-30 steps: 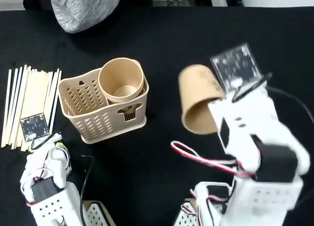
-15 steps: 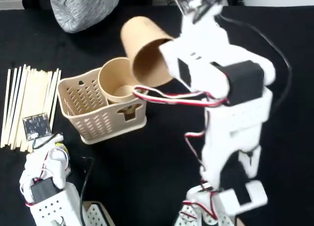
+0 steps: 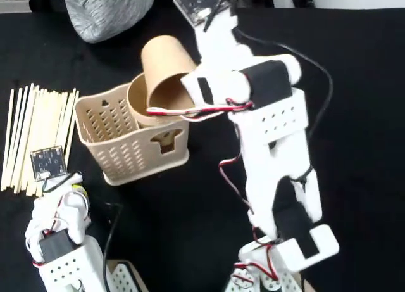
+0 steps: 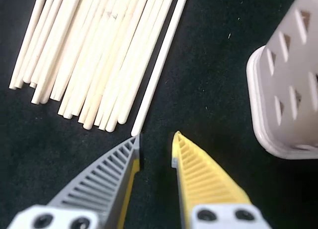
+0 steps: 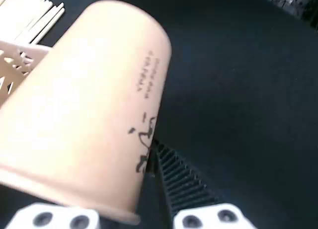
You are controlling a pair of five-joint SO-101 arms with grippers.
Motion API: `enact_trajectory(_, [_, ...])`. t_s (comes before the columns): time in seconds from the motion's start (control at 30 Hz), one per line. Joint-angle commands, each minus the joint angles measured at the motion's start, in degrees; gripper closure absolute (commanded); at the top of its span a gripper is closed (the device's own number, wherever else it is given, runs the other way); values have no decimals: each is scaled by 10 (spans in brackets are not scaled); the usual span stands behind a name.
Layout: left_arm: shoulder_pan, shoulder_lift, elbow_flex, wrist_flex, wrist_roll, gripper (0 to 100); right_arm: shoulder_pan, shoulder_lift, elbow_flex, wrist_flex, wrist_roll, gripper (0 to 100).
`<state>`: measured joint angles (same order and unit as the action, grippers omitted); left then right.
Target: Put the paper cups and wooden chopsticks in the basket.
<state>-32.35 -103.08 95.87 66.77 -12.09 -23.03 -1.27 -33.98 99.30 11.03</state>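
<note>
Matt paper cup, smooth plastic basket

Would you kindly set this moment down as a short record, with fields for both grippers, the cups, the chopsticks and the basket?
right gripper: shut on a paper cup, held tilted over the basket
left gripper: open, low by the near ends of the chopsticks
cup in basket: upright in the end under the held one
chopsticks: all lying on the table beside the basket, none inside
</note>
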Motion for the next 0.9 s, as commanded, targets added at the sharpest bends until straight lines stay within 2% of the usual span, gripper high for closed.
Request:
enact_trajectory(0.0, [4,-3,1,-10,-5,882,-23,-32,29,18,1,987])
enact_trajectory(0.33, [4,-3,2,-11,-5,882,-98,-156,47,18,-13,987])
enact_trajectory(0.6, [4,-3,2,-11,-5,882,-95,-165,96,15,-28,987])
enact_trajectory(0.87, [4,-3,2,-11,-5,882,-27,-165,90,10,-26,987])
